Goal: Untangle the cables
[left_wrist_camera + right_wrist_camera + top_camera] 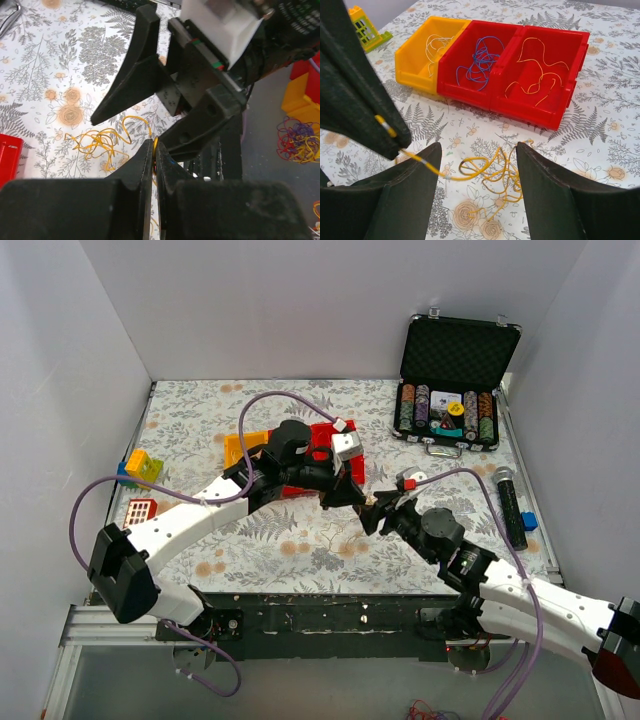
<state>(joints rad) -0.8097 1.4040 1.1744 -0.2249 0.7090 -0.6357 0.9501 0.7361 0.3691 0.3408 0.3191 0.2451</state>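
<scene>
A tangle of thin yellow-orange cables (505, 172) lies on the floral tablecloth in front of the bins; it also shows in the left wrist view (100, 142). My left gripper (154, 144) is shut on one yellow strand, which runs in a slack curve from its tips down to the tangle. In the top view it (357, 497) meets my right gripper (373, 516) mid-table. My right gripper (478, 150) is open, its fingers either side of the tangle and above it. Behind, a yellow bin (422, 52) holds whitish wires, one red bin (480, 62) blue wires, another red bin (542, 72) yellow-orange wires.
An open poker chip case (455, 390) stands at the back right. A black microphone (510, 502) and a small blue piece (528, 521) lie at the right. Toy blocks (140, 468) and a red grid block (140, 510) sit at the left. Loose coloured wires (297, 140) lie beyond the table edge.
</scene>
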